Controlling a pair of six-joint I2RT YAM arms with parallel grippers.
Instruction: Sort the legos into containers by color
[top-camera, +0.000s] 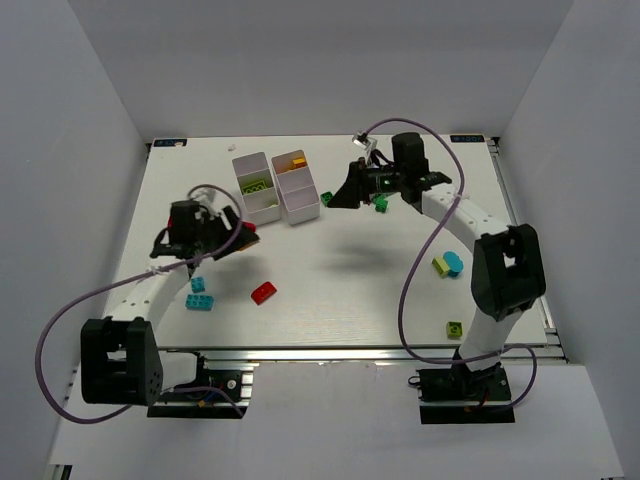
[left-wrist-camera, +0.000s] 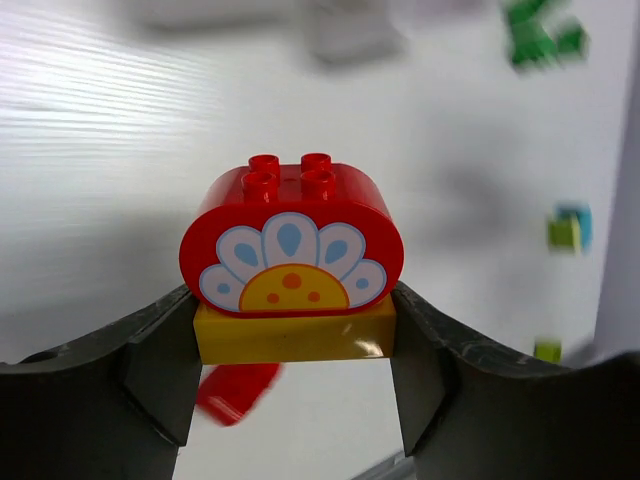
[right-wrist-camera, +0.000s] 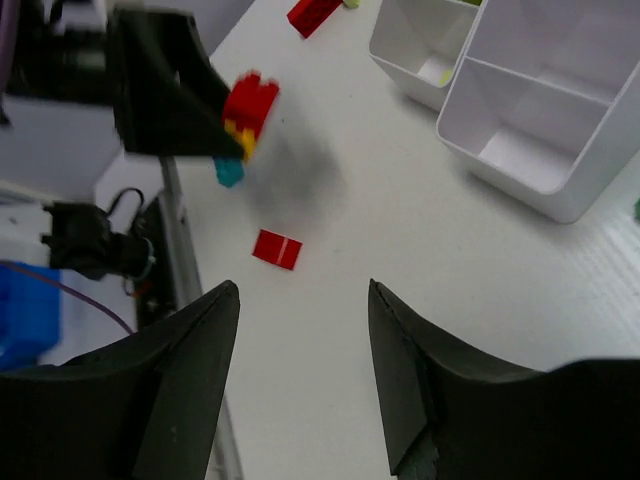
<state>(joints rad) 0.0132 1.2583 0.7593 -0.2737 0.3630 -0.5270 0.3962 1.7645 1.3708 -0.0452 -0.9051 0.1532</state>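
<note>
My left gripper (left-wrist-camera: 292, 335) is shut on a yellow brick (left-wrist-camera: 293, 335) with a red arched flower-print brick (left-wrist-camera: 290, 240) stacked on it, held above the table. In the top view the left gripper (top-camera: 238, 238) is near the two white trays (top-camera: 266, 211) (top-camera: 304, 210). The left tray holds a lime brick (top-camera: 257, 184). The right tray holds yellow and orange bricks (top-camera: 296, 161). My right gripper (right-wrist-camera: 302, 290) (top-camera: 335, 196) is open and empty, above the table by the right tray. A red brick (top-camera: 264, 292) (right-wrist-camera: 276, 249) lies on the table.
Two cyan bricks (top-camera: 199, 294) lie at the left. Dark green bricks (top-camera: 327, 198) (top-camera: 381, 204) lie by the right gripper. A lime and cyan pair (top-camera: 447, 264) and a lime brick (top-camera: 454, 328) lie at the right. Walls enclose the table.
</note>
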